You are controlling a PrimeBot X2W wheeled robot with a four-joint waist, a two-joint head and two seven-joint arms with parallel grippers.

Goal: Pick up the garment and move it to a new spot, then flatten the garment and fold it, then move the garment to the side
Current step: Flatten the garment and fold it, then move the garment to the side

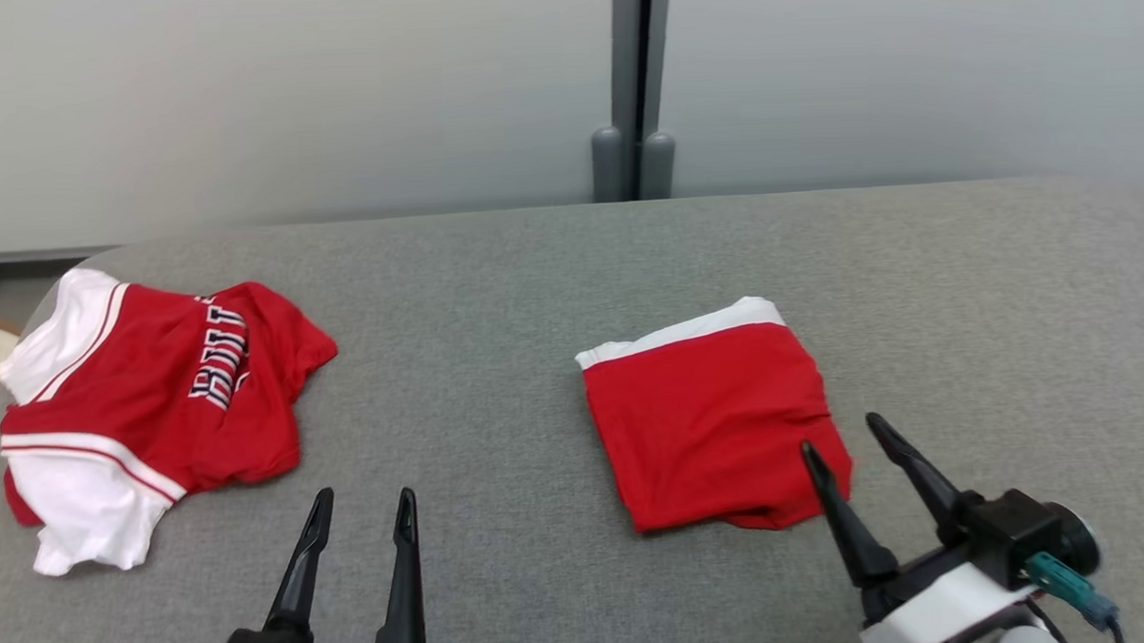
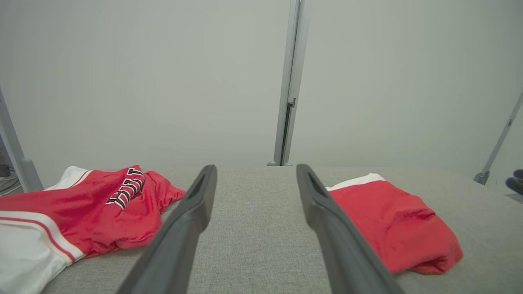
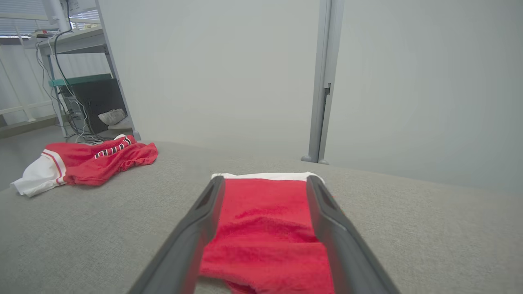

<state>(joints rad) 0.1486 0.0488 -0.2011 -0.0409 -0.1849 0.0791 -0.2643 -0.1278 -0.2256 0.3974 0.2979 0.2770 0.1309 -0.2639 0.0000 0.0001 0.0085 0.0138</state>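
Observation:
A folded red garment (image 1: 713,412) with a white band along its far edge lies right of the table's middle, also seen at the right of the left wrist view as the folded garment (image 2: 392,222) and between my right fingers as the red fabric (image 3: 265,232). My right gripper (image 1: 839,431) is open at the garment's near right corner, its jaws apart above the cloth and holding nothing. Near the front edge my left gripper (image 1: 362,500) is open too, over bare table between the two garments.
A second red and white garment (image 1: 137,403) with lettering lies crumpled at the table's left edge. The grey table (image 1: 495,296) ends at a pale wall with a grey post (image 1: 632,91). A desk with cables (image 3: 77,81) stands beyond the left side.

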